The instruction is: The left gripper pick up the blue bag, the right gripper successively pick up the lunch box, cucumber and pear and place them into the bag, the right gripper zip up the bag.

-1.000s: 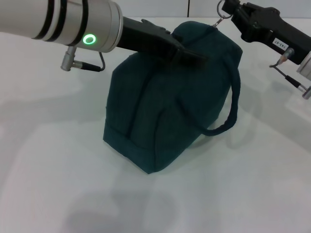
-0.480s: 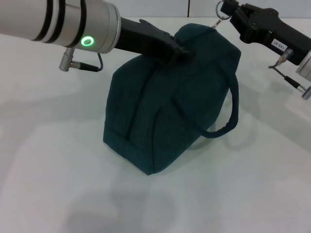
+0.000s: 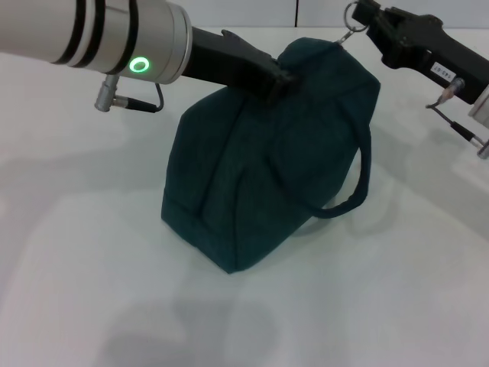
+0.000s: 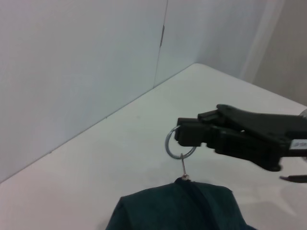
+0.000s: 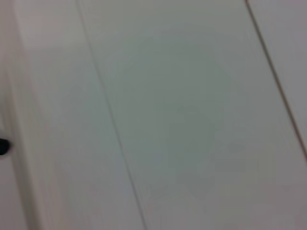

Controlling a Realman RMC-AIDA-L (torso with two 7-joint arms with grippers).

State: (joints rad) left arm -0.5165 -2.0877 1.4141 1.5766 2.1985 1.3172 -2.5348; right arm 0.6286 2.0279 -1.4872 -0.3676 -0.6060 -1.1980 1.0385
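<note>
change: right black claw [image 3: 365, 17] stays still with silver ring zipper pull [image 3: 351, 13] pinched | left black claw [image 3: 276, 80] closes on dark teal-blue fabric bag [image 3: 260, 164] standing on white table [image 3: 92, 252] | hidden: bag contents

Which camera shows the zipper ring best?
The left wrist view: the ring stands out against the table, held by the right pincer. The head view shows it small at the frame's edge; the right wrist view misses it.

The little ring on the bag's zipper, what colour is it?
Silver. The ring shows best in the left wrist view, held by the right gripper.
</note>
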